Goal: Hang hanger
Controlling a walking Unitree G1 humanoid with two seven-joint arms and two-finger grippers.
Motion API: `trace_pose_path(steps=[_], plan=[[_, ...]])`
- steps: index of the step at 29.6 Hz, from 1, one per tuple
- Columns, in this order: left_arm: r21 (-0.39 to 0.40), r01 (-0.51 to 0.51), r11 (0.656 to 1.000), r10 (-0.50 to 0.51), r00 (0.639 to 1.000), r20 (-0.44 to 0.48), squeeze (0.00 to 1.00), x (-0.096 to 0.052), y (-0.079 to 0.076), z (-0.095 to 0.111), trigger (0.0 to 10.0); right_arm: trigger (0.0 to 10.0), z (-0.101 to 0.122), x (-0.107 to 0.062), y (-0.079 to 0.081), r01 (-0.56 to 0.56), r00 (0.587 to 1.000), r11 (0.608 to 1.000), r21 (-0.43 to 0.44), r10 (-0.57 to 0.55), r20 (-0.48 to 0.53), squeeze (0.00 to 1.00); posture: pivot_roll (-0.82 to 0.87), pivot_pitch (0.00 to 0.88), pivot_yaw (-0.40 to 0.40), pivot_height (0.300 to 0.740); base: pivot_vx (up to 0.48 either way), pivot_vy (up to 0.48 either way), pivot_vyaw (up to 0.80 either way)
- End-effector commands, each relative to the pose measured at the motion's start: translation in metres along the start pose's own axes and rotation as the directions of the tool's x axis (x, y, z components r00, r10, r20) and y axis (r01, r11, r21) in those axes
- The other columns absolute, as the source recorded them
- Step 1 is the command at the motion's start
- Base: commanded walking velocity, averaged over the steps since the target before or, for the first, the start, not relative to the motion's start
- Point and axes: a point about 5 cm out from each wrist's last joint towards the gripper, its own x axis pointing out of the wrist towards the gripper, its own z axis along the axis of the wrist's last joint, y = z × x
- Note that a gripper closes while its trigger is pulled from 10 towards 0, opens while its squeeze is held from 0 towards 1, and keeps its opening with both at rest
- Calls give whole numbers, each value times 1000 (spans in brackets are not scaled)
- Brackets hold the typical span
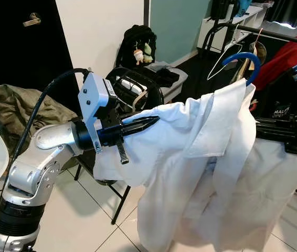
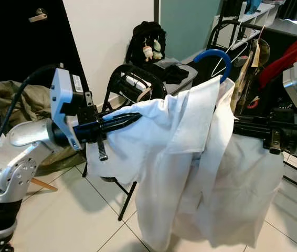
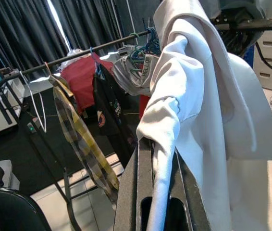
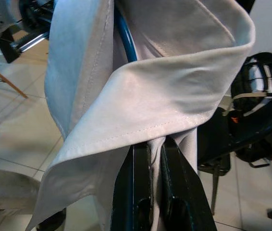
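With both the left gripper (image 1: 151, 122) and right gripper (image 4: 154, 144) clamped on the white shirt (image 1: 211, 157) at frame centre, the robot should keep the blue hanger (image 1: 241, 62) hook upright while carrying it to the rail (image 1: 274, 32) at upper right.

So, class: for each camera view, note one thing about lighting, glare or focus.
Left eye view: door at upper left nearly black. Right eye view: white shirt bright but creases readable. Left wrist view: daylight flares between the curtains; near fingers soft. Right wrist view: shirt collar sharp, fingers close and dark.
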Motion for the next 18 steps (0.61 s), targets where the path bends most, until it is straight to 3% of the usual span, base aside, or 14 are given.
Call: trace_pose_path(steps=[1,3,4,5,6,10,12,16,18], plan=[[44,81,996,-83,995,49,0,5,-9,9,10000,0,0,-1,-5,36,999,999,-1,-36,8,0,-128,61,-18,740,0,0,0],[32,86,996,-87,996,29,27,1,-8,7,10000,0,0,-2,-6,36,999,999,-6,-36,13,0,-127,61,-20,740,0,0,0],[14,85,996,-85,996,12,729,-3,-5,5,10000,0,1,-4,-7,35,999,999,-9,-34,15,0,-126,59,-20,740,0,0,0],[14,85,996,-85,996,12,729,-3,-5,5,10000,0,1,-4,-7,35,999,999,-9,-34,15,0,-126,59,-20,740,0,0,0],[1,91,996,-91,996,-13,1000,-8,-3,4,10000,0,2,-7,-8,32,999,999,-15,-32,16,0,-124,60,-20,740,0,0,0],[-28,89,996,-90,995,-51,1000,-18,2,3,10000,0,6,-12,-10,38,999,999,-28,-37,21,0,-123,60,-19,740,0,0,0],[8,-1,1000,2,999,-52,1000,-27,17,4,10000,0,12,-19,-12,41,999,998,-46,-40,30,0,-120,58,-17,740,0,0,0],[17,-77,997,78,995,-58,1000,-40,30,2,10000,0,18,-25,-11,38,999,997,-61,-35,40,0,-121,61,-14,740,0,0,0],[17,-132,991,133,988,-80,1000,-54,40,-1,10000,0,23,-31,-9,31,998,997,-71,-28,48,0,-118,65,-11,740,0,0,0]])
